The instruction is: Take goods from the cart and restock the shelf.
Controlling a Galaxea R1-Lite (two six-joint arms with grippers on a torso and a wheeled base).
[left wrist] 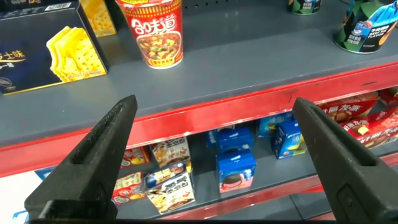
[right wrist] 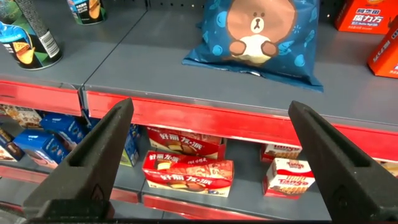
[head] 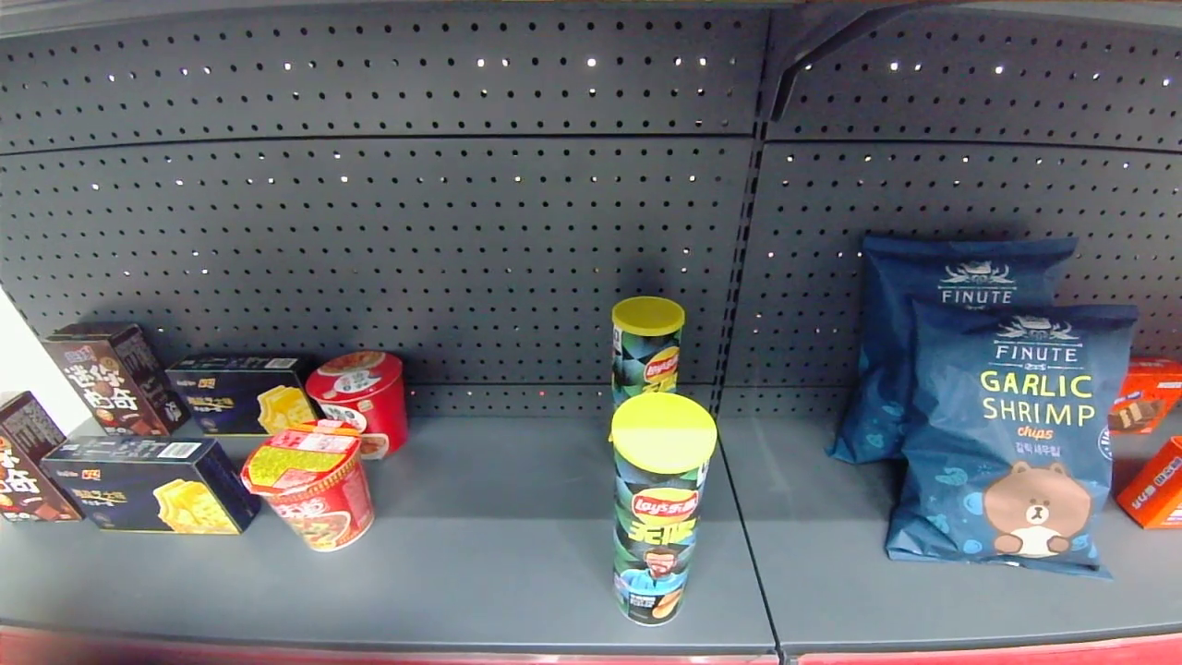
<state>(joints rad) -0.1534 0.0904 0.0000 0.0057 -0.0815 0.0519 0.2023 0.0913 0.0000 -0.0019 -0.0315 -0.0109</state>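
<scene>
the left gripper (left wrist: 214, 102) and the right gripper (right wrist: 211, 104) both hang released, jaws spread wide with nothing between them, just out from the red front edge (left wrist: 186, 123) of the shelf (head: 517, 517). neither carries goods, so by the look of it a fresh item has yet to be fetched.

the shelf lies straight ahead of both grippers. the left one faces the stretch with the cup noodles (head: 314, 494) and the cracker boxes (head: 152, 485). the right one faces the shrimp chip bags (head: 1016, 434). the chip canisters (head: 663, 513) stand between the two, upright, long axis vertical, one behind the other. bare board lies on either side of them. the wider gap is towards the cup noodles, so the left arm seems nearer to it, and the right arm nearer to the narrower gap beside the bags.

counted on this board:
- two chip canisters with yellow lids
- two red cup noodles, the front one tilted
- two dark blue cracker boxes
- two brown boxes (head: 115, 379) at the far left
- two blue shrimp chip bags, leaning one in front of the other
- two orange boxes (head: 1154, 485) at the far right
</scene>
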